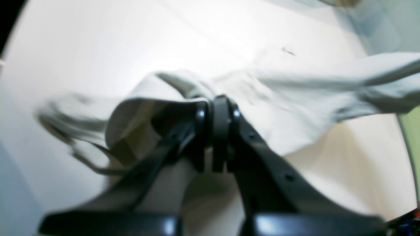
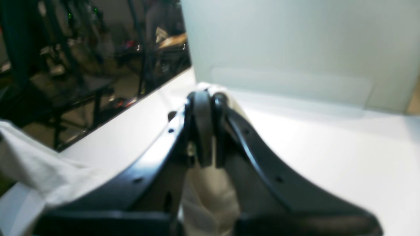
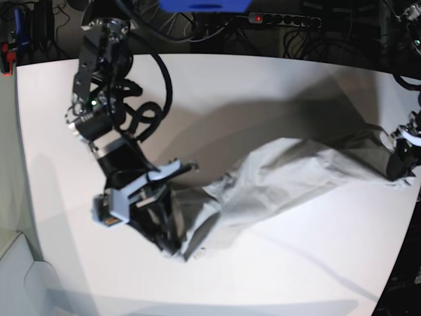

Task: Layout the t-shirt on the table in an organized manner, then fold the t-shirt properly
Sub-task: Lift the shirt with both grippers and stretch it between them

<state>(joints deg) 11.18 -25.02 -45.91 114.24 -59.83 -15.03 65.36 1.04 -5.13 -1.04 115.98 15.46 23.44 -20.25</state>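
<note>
A robotics lab is suggested by the white surface [image 3: 263, 85], tangled cables [image 3: 197, 26] and equipment racks [image 2: 65, 49] behind.

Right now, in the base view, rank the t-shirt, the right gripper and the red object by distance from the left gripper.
1. t-shirt: pinched in the left gripper, at the table's right edge.
2. right gripper: across the table on the view's left, also shut on the cloth.
3. red object: beyond the table's top-left corner.

Light grey-beige t-shirt [image 3: 276, 181], crumpled and wrinkled, stretched diagonally across the white worktop [image 3: 263, 85]. One end bunched low at near-left, the other pulled out to the right edge.
</note>
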